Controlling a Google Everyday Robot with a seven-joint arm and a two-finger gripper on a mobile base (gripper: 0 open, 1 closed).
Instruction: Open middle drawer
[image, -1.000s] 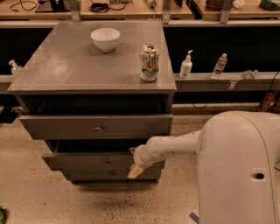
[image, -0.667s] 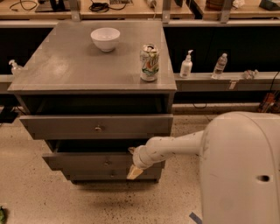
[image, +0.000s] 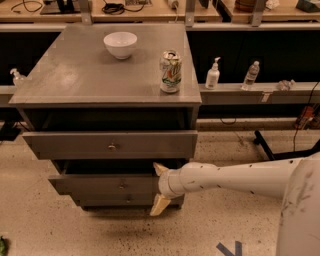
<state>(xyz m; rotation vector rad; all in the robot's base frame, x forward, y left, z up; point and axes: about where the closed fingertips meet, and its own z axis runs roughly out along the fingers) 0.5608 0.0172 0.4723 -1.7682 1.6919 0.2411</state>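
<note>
**Condition at this moment.** The cabinet (image: 75, 80) carried three grey drawers. The middle drawer (image: 95, 184) sat between the taller top drawer (image: 70, 145), which stood well pulled out, and the slim bottom drawer (image: 100, 201). The middle drawer front projected slightly ahead of the bottom one, with a dark gap above its upper edge. Its small round knob (image: 121, 186) was at the centre of the panel and was not touched.

**End effector.** The gripper (image: 160, 187) was at the right end of the middle drawer front, well to the right of the knob. The arm (image: 235, 177) reached in from the right. Its cream fingers (image: 160, 169) were spread apart vertically, one above the panel's top edge and one below its bottom edge. The gripper appeared released, not clenched. Whether either finger pressed on the panel could not be determined.

**Hazards.**
- A pull applied at the right end, not the centre, would likely skew the drawer and bind it in its runners.
- The flat panel offers no lip. The fingers could slide off.
- The upper finger lay just beneath the top drawer and could catch on it.
- A jolt could topple the soda can (image: 170, 71) near the right edge of the cabinet top. The white bowl (image: 120, 44) by the rear edge looked less exposed.
</note>
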